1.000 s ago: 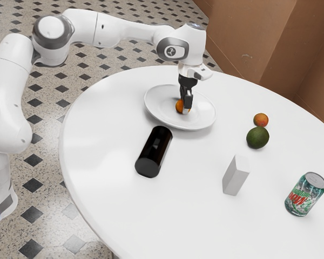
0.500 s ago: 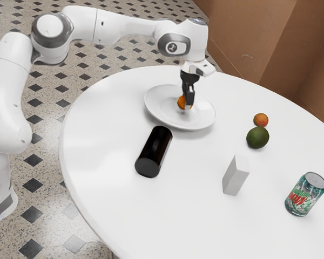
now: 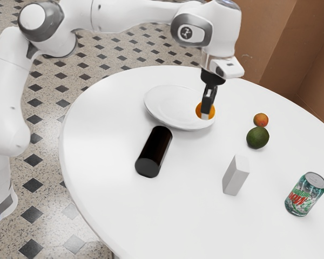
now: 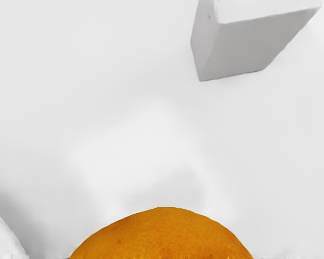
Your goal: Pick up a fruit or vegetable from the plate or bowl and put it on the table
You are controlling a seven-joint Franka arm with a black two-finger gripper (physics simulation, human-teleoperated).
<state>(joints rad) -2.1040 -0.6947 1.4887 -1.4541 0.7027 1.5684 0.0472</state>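
the black gripper (image 3: 207,114) has its fingers closed around the orange fruit (image 3: 199,110) — held up, overlapping the rim of the white plate (image 3: 164,102) in the exterior view. on the table (image 3: 205,221) the dark cylinder (image 3: 155,151) lies near the plate, and the green fruit (image 3: 257,138) sits just beside a small reddish fruit (image 3: 261,120) — the pale block (image 3: 236,175) stands between the cylinder and the soda can (image 3: 305,194)

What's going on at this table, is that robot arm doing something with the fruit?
Yes, the arm's gripper is holding an orange in the air by the rim of the white plate. It hasn't been set down on the table yet. A smaller reddish-orange fruit, a dark green one and a soda can are on the table.
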